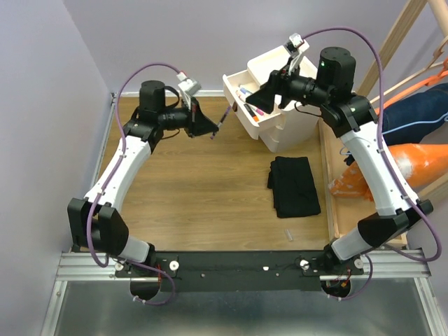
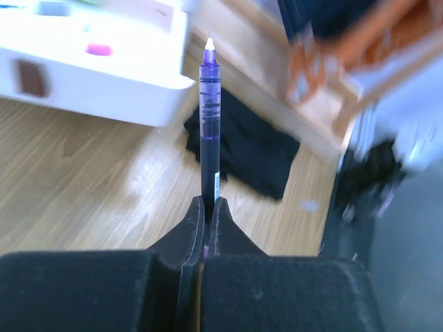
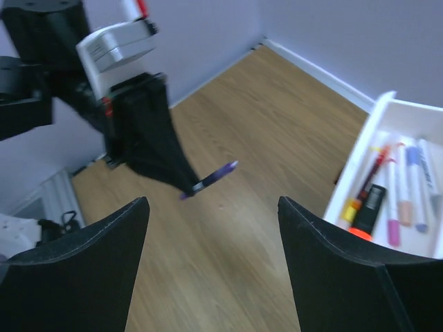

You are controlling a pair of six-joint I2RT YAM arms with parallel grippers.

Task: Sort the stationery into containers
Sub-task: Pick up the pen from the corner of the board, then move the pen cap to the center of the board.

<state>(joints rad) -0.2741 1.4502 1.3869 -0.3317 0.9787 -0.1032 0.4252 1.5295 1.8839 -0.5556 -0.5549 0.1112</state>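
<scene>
- cloth (image 1: 294, 185), black and folded, lies flat on the wooden table (image 1: 196, 196), right of centre and closest to the arm bases. a tiny clear bit (image 1: 286, 232) sits just near of it, can't tell what it is.
- left gripper (image 1: 210, 131) hangs over the far-left part of the table, fingers pressed together and pinching the back end of a purple pen (image 1: 222, 120).
- left wrist view shows it best: the pen sticks straight out from between the closed fingers, white tip away from the gripper, well clear of the wood.
- the pen points right and far toward the pulled-out drawer (image 1: 234, 87), with the tip just short of its left edge.
- right gripper (image 3: 211, 204) has its jaws spread wide with nothing between them. in the top view it hangs over that drawer.
- the drawer sticks out of the white cabinet (image 1: 297, 129) at the far right. it already holds a row of markers (image 3: 393, 207) with pink, purple and orange ends, plus a black-and-orange highlighter (image 3: 370, 200).
</scene>
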